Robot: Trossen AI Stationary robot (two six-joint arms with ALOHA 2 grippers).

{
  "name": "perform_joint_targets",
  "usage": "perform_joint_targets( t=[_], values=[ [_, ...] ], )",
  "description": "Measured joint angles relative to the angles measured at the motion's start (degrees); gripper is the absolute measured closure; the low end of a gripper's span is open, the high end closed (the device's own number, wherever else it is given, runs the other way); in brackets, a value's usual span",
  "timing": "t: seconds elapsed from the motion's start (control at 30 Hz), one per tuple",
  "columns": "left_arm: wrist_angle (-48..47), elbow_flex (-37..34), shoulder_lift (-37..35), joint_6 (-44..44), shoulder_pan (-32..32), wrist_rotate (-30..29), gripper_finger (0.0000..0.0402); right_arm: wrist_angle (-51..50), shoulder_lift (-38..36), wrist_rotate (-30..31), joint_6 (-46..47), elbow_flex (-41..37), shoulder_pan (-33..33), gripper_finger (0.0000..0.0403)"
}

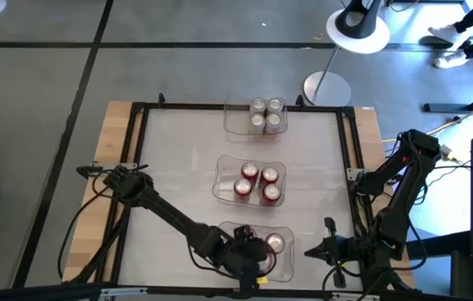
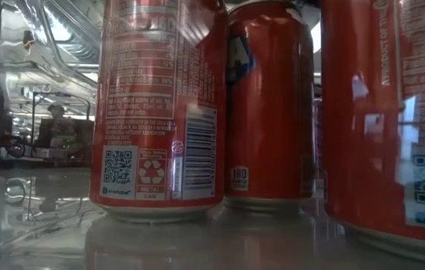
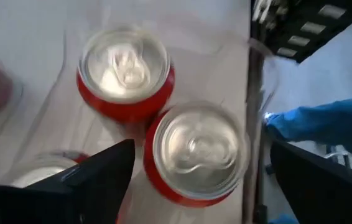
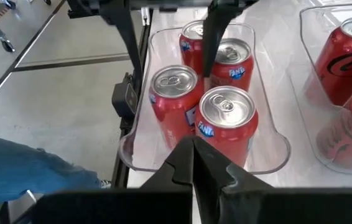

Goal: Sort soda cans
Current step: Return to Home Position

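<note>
Four red soda cans stand upright in the clear near tray (image 4: 274,155). My left gripper (image 3: 201,148) hangs open over one of them (image 3: 196,152). One of its fingers (image 3: 104,177) stands between the cans. The other (image 3: 316,180) is outside the tray wall, and neither touches the can. A second red can (image 3: 125,68) stands beside it. My right gripper (image 4: 194,149) waits shut just right of this tray (image 1: 291,251), holding nothing. The middle tray (image 1: 220,180) holds several red cans (image 1: 257,182). The far tray (image 1: 230,124) holds several silver cans (image 1: 266,115).
The three trays stand in a row down the table's middle, inside a black frame (image 1: 136,150). The low view shows only the near tray's red cans (image 2: 160,112) close up. A leg in blue jeans (image 3: 325,121) shows beyond the near edge. There is bare table on both sides of the trays.
</note>
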Motion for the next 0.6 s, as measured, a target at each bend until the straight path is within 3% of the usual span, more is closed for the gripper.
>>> perform_joint_targets(
  t=[0.33,0.47,0.6],
  values=[
    [-1.69,2.68,-7.06,4.62,-0.93,-0.35,0.0077,4.68,0.0,-0.47,1.31,0.02,-0.05,0.0402],
    [-4.31,2.77,-10.09,7.03,-1.07,-1.38,0.0119,4.66,0.0,-0.82,1.14,0.02,-1.08,0.0402],
    [-11.37,2.75,-11.49,8.37,-1.11,-0.85,0.019,4.49,-0.07,-1.83,-0.81,0.02,-3.03,0.0402]
  ],
)
